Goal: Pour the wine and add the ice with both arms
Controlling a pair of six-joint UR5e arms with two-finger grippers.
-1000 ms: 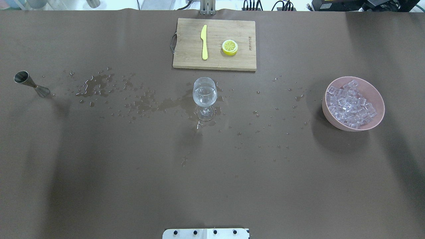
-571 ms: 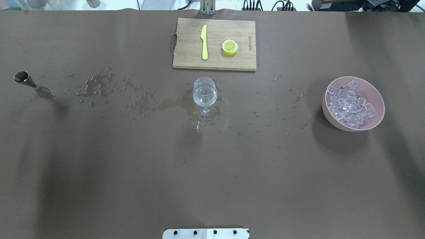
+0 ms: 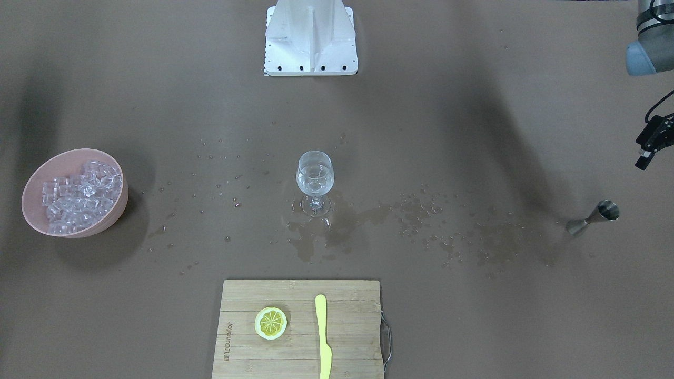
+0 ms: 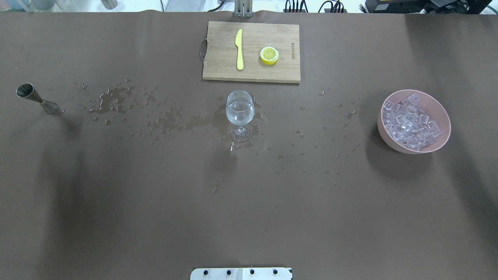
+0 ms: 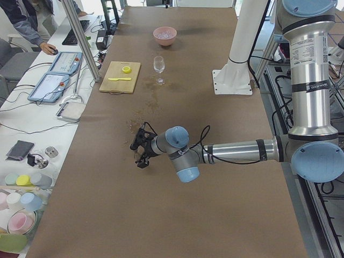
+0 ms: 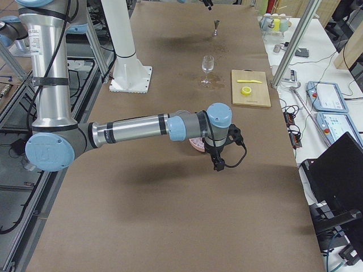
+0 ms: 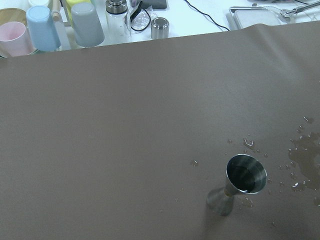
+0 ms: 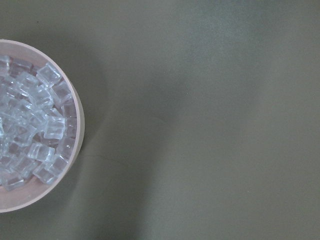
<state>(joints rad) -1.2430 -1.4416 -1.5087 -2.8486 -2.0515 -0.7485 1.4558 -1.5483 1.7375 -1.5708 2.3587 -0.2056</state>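
Note:
A wine glass point(image 4: 240, 112) stands mid-table with a little clear wine point(image 3: 315, 181) in it. A pink bowl point(image 4: 444, 116) at the right holds many small clear ice cubes point(image 4: 410, 120), which also show in the right wrist view point(image 8: 30, 135). A steel jigger point(image 4: 37, 99) stands upright at the far left and also shows in the left wrist view point(image 7: 240, 182). My left gripper point(image 5: 141, 161) hangs beyond the jigger, near the table's left end. My right gripper point(image 6: 218, 164) hangs beside the bowl. Both grippers are open. Neither wrist view shows its fingers.
A wooden cutting board point(image 4: 221, 58) at the back carries a yellow knife point(image 4: 239, 48) and a lemon slice point(image 4: 269, 55). Puddles and droplets point(image 4: 116, 99) spread from the jigger past the glass. The white base block point(image 3: 310, 37) stands at the near edge. Cups point(image 7: 87, 22) stand off the table's back edge, at the left.
Nothing on the table has moved. Only the arm shadow at the left side has shifted slightly.

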